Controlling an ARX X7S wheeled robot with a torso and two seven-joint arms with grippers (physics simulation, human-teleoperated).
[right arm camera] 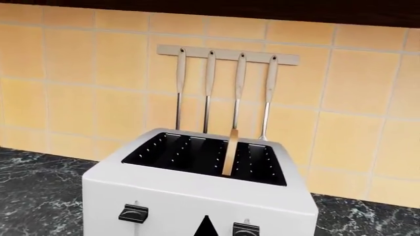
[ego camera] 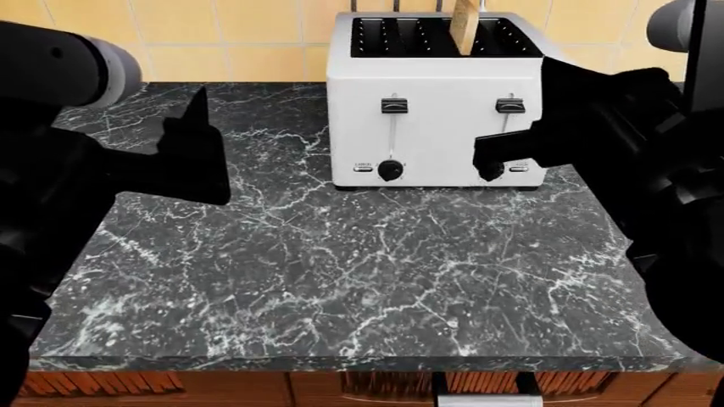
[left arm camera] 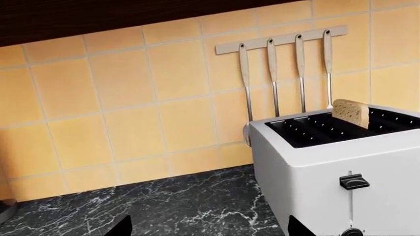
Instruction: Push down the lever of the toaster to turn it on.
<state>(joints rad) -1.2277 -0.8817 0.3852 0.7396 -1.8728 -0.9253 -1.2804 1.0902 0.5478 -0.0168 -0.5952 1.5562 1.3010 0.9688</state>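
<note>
Toaster (ego camera: 436, 127) sits at the upper centre of the head frame, a white four-slot box at the back of the black marble desk (ego camera: 339, 271), close to the yellow tiled wall. A slice of bread (ego camera: 463, 25) stands upright in one of its right-hand slots. On its front face, the lever (ego camera: 510, 105) is the right-hand dark tab, high in its track, level with the left-hand tab (ego camera: 394, 105); round black knobs (ego camera: 391, 170) sit below.

The right end effector (ego camera: 504, 153), right of centre, hovers in front of the toaster's lower right face, below the lever; whether it is clenched or released I cannot tell. The left end effector (ego camera: 192, 148), at the left of the frame, hangs over the desk well apart from the toaster, its state likewise unclear.

In the right wrist view, four utensils hang from a wall rail (right arm camera: 227, 54) behind the toaster.
</note>
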